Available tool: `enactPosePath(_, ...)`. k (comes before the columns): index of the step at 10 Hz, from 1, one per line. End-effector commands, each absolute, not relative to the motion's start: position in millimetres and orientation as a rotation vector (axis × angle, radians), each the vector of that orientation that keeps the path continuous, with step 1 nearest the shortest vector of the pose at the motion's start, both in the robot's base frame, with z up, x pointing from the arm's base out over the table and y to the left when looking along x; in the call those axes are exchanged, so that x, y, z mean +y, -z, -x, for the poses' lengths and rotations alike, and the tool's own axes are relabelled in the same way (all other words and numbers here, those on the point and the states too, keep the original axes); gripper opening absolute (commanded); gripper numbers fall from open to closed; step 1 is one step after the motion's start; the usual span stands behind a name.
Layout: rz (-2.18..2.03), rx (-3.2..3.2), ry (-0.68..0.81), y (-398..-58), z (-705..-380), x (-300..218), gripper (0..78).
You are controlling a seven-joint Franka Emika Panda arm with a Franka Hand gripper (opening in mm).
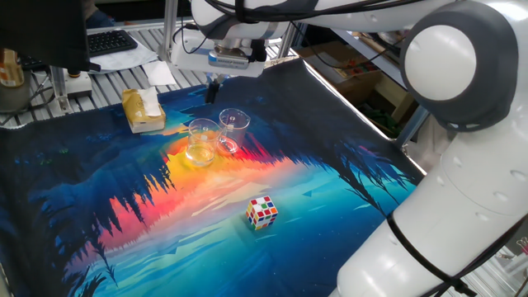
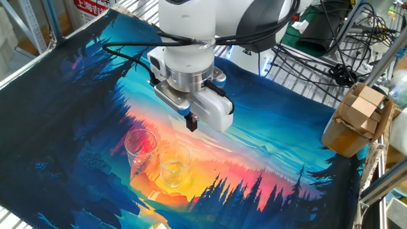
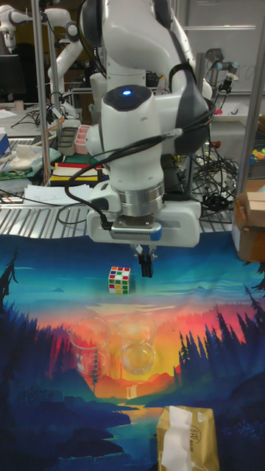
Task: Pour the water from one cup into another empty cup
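Observation:
Two clear glass cups stand side by side on the printed mat. One cup [image 1: 201,142] [image 2: 175,166] [image 3: 137,350] holds a little clear water at its bottom. The other cup [image 1: 233,129] [image 2: 140,147] [image 3: 90,346] looks empty. My gripper [image 1: 213,89] [image 2: 190,122] [image 3: 146,266] hangs above the mat beside the cups, fingers pointing down. It is shut with nothing between the fingers and touches neither cup.
A Rubik's cube [image 1: 262,211] [image 3: 119,280] lies on the mat away from the cups. A tissue box [image 1: 143,110] [image 3: 188,438] sits near the water cup. A cardboard box [image 2: 356,121] stands on the mat's edge, at its corner.

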State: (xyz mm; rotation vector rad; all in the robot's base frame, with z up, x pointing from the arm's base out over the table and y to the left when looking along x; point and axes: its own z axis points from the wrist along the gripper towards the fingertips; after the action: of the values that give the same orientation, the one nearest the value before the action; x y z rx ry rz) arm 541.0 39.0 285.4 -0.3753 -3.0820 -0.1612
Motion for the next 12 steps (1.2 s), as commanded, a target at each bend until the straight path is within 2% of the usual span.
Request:
enactPosePath(1,0.350,-3.086,0.156,-287,-542,39,0.0)
enactPosePath(7,0.373,-3.076,0.138,-287,-542,39,0.0)
enactPosePath(12,0.371,-3.079,0.130,-268,-550,50,0.0)
